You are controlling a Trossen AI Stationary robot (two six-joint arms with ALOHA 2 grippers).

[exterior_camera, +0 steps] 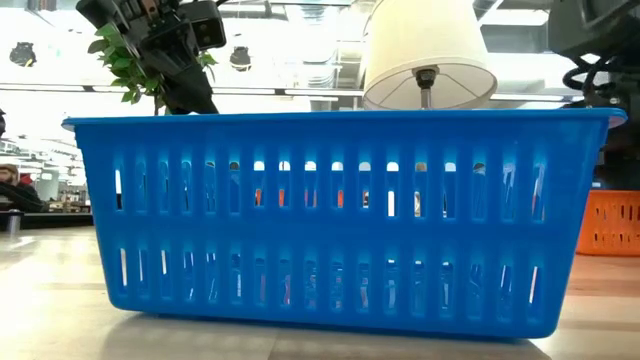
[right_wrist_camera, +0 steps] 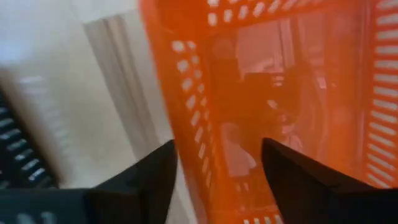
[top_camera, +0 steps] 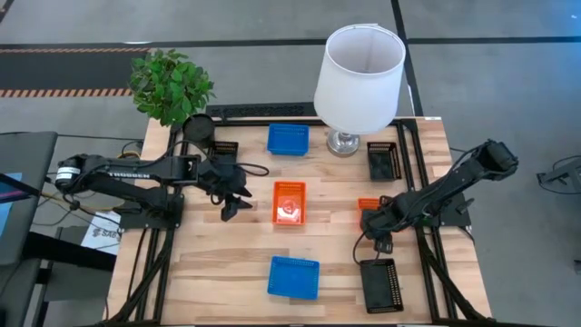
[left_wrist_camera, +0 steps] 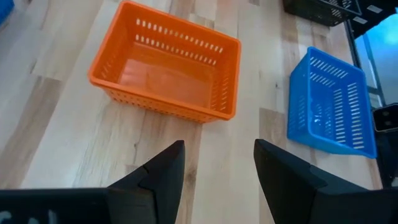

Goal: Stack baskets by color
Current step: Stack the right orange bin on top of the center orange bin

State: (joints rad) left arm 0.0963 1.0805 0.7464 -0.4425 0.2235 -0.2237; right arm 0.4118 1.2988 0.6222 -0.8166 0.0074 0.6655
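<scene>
My right gripper [right_wrist_camera: 217, 144] points down at the right orange basket [top_camera: 367, 204], open. One finger stands outside the basket's wall [right_wrist_camera: 196, 155] and one inside; no touch shows. My left gripper [left_wrist_camera: 217, 146] hangs open above the bare wood, just left of the middle orange basket [top_camera: 290, 202], which rests flat on the table. One blue basket [top_camera: 288, 138] sits on the far side and another [top_camera: 293, 277] near the front edge. Black baskets lie at far right [top_camera: 383, 161], near right [top_camera: 381, 284] and far left [top_camera: 223, 150].
A white lamp [top_camera: 359, 68] stands at the far edge, and a potted plant [top_camera: 172, 86] at the far left corner. In the low view, the near blue basket [exterior_camera: 340, 220] fills most of the picture. Bare wood lies between the middle orange basket and the near blue one.
</scene>
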